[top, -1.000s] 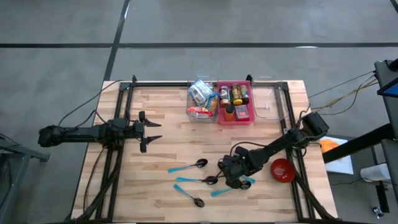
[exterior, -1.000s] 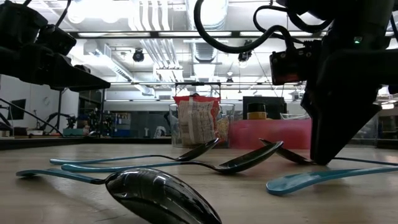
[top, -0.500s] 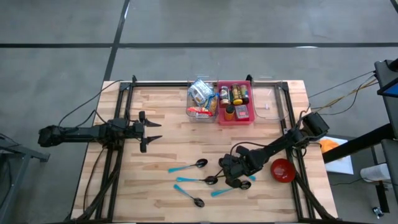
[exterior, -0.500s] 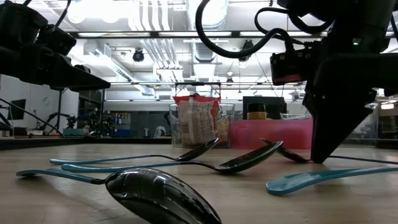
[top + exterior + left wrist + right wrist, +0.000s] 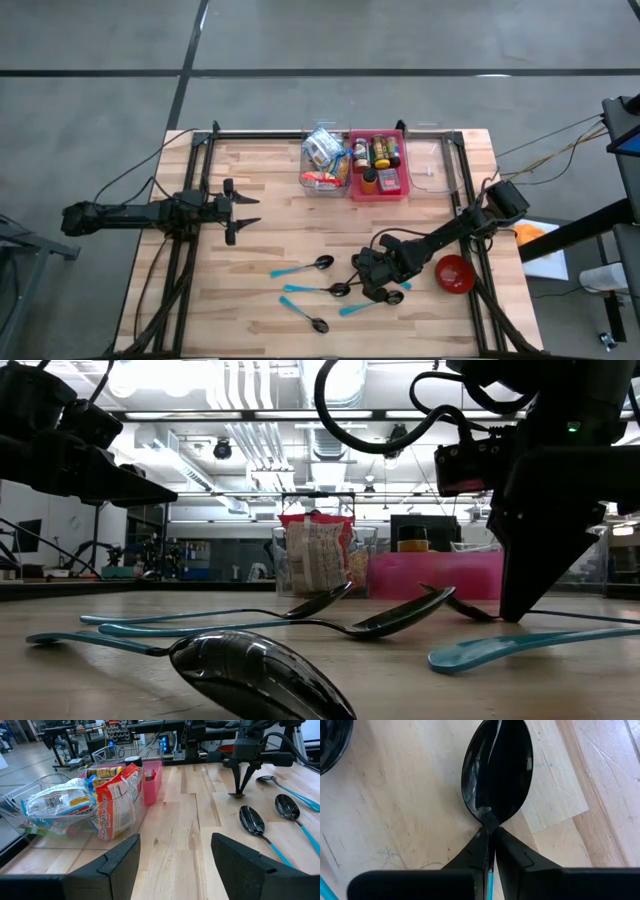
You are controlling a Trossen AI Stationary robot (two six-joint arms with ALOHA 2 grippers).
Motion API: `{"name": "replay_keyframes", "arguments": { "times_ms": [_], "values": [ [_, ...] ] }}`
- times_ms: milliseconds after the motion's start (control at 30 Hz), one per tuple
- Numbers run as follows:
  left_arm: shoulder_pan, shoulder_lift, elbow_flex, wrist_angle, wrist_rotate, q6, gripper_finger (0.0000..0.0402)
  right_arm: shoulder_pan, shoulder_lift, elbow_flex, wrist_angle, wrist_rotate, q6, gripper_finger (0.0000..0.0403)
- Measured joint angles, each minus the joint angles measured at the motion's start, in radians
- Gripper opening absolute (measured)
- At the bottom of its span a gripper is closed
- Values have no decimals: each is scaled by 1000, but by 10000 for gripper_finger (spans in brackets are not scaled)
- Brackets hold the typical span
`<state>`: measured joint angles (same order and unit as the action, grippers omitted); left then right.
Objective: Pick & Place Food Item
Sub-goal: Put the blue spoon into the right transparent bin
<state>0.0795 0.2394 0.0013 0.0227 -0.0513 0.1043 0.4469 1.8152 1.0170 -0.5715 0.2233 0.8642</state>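
Observation:
Several blue-handled spoons with dark bowls lie on the wooden table (image 5: 270,250). My right gripper (image 5: 374,284) points steeply down among them and is shut on one spoon (image 5: 495,770), whose bowl fills the right wrist view. Food packets stand in a clear bin (image 5: 322,162) at the far edge. Beside it is a red bin (image 5: 378,165) of jars. My left gripper (image 5: 240,212) waits open at the table's left, level and clear of everything. My right gripper pinches the spoon's neck (image 5: 490,822), right where the blue handle meets the bowl, between its two fingertips (image 5: 479,854). The fingers come from above, pointing steeply down. The spoon lies on the table, its bowl (image 5: 450,600) sticking out past the fingertips.
Three other spoons (image 5: 322,263), (image 5: 340,290), (image 5: 318,324) lie left of the right gripper, and the held spoon's blue handle (image 5: 352,308) lies just on its near side. A red bowl (image 5: 455,272) sits to its right. Bare wood lies between the two arms.
My right gripper has shut: in the low view its fingertips have drawn together onto the spoon's neck. It has otherwise stayed in place, and the spoon has stayed on the table.

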Motion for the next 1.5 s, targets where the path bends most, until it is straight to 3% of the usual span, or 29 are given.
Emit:
{"name": "replay_keyframes", "arguments": {
  "times_ms": [533,833,1267,1500],
  "values": [
    [0,0,0,0,0,-3,244,0,-73,24,-28,47,85,20],
    [0,0,0,0,0,-3,244,0,-190,25,-100,131,243,20],
    [0,0,0,0,0,-2,244,-4,-396,25,-357,361,445,20],
    [0,0,0,0,0,0,244,-61,-482,25,-458,421,465,20]
  ]
}}
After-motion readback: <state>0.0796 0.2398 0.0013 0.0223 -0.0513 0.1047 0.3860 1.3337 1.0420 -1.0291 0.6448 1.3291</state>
